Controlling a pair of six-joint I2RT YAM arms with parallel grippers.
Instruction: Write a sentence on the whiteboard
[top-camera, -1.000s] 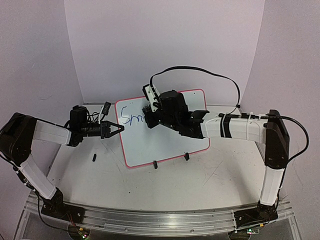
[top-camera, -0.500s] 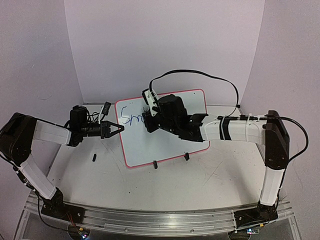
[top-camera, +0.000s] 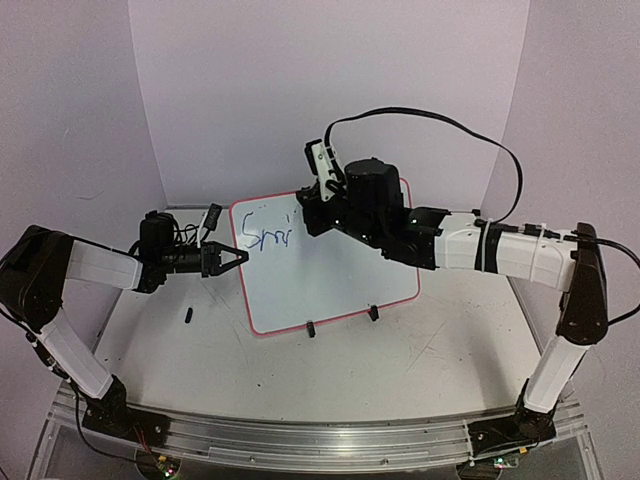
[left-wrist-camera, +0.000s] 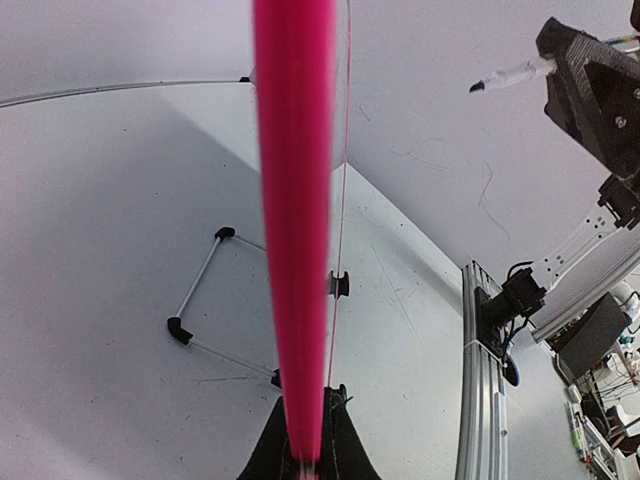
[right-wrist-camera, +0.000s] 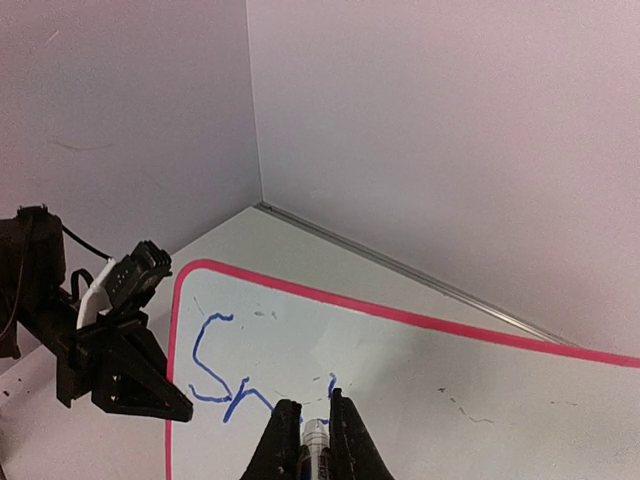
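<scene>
The whiteboard (top-camera: 330, 285) stands tilted on two black clip feet (top-camera: 311, 329), its red-pink frame facing me. Blue letters (top-camera: 268, 237) run along its upper left. My left gripper (top-camera: 238, 258) is shut on the board's left edge; in the left wrist view the frame (left-wrist-camera: 295, 250) runs up from between the fingers (left-wrist-camera: 305, 462). My right gripper (top-camera: 308, 218) is at the board's top, shut on a marker (right-wrist-camera: 316, 440). The tip points at the board beside the last blue stroke (right-wrist-camera: 331, 381). The marker also shows in the left wrist view (left-wrist-camera: 505, 77).
A small black piece (top-camera: 188, 316) lies on the table left of the board. A thin wire stand (left-wrist-camera: 205, 300) sits behind the board. A black cable (top-camera: 430, 120) loops above the right arm. Walls close in at the back and sides.
My right gripper with the marker has moved up and right to the board's top edge, uncovering more blue lettering. The left gripper and the board have not moved.
</scene>
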